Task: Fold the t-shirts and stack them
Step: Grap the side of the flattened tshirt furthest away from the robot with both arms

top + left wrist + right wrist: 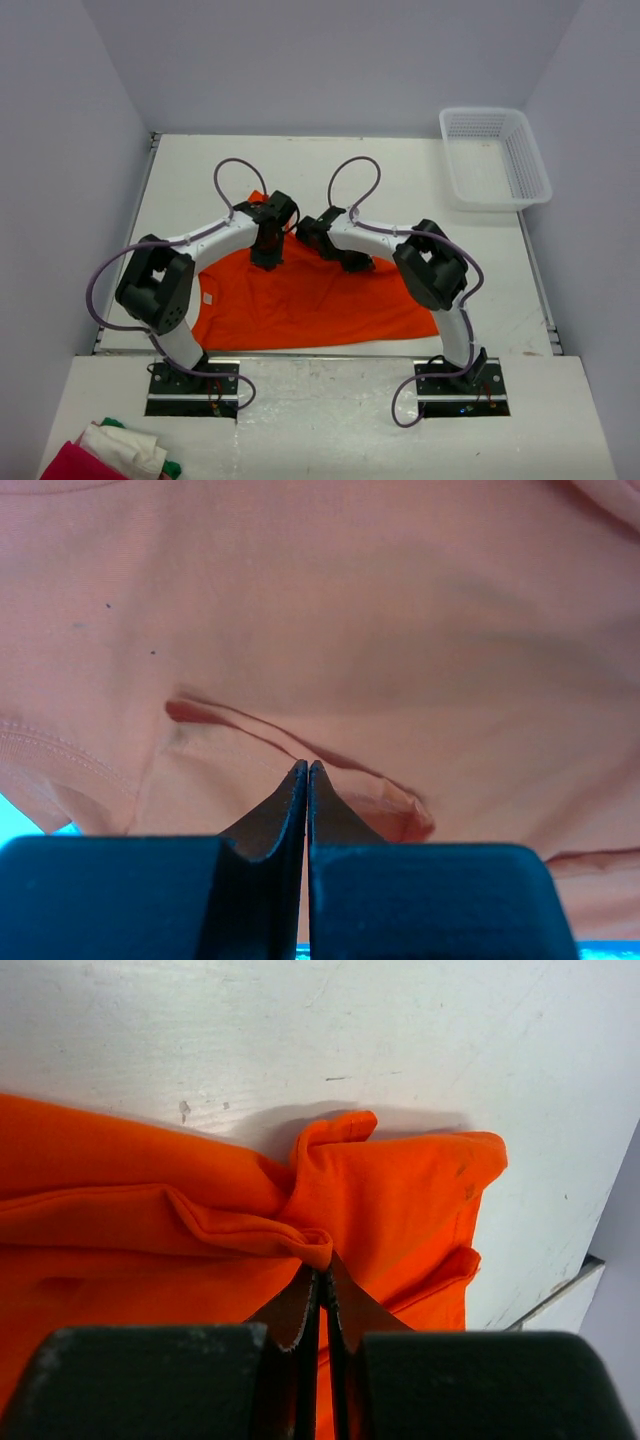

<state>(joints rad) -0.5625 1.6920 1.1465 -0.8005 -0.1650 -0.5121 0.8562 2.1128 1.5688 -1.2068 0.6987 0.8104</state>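
The orange t-shirt (300, 300) lies spread on the white bench (190, 180) at the middle of my overhead view, between the two arms. Its near hem runs close to the bench's near edge, and its far edge, up at 12 o'clock, is rumpled where both arms reach in.

On the right wrist camera the right gripper (322, 1272) has its fingers pressed together on a bunched ridge of the orange cloth. The fold gathers right at the fingertips, with a sleeve lying loose toward 1 o'clock and bare bench beyond it.

On the left wrist camera the left gripper (306, 772) is fully closed, tip against tip. Cloth fills the view, washed pale by the light, and a crease runs from 10 o'clock down past the tips. I cannot tell whether any fabric is caught between them.

From above, the two grippers sit near each other over the shirt's far edge – left at about 11 o'clock of the shirt, right at about 1.

A white mesh basket (495, 155) stands at the bench's far right corner, well apart from the shirt. A red, white and green cloth pile (110, 455) sits at 7 o'clock, beside the left arm's base.
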